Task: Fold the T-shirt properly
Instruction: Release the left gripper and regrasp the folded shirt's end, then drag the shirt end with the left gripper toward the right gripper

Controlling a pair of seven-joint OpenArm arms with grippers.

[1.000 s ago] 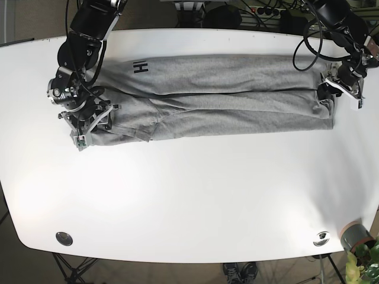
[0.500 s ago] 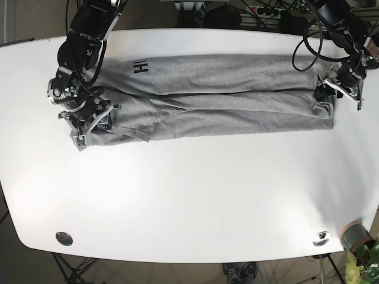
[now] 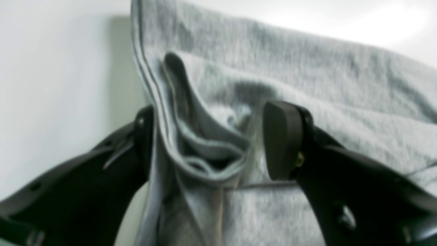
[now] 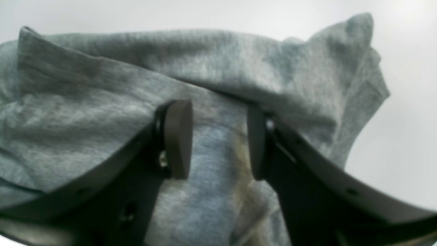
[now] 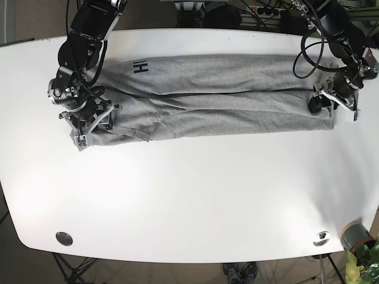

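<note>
Both grippers' fingers spread, left straddling T-shirt [image 5: 225, 97] end edge, right over the cloth; bare table [image 5: 189, 201] in front.

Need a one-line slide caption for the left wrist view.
Open left gripper straddling a bunched hem fold at the edge of the grey T-shirt on the white table.

I see both arms matte black w/ looped black cables; left gripper [image 3: 215, 140] has flat dark pads, right gripper [image 4: 218, 138] same, small brass screw by pad.

white table [image 5: 189, 195], grey T-shirt [image 5: 225, 97] flat
</note>
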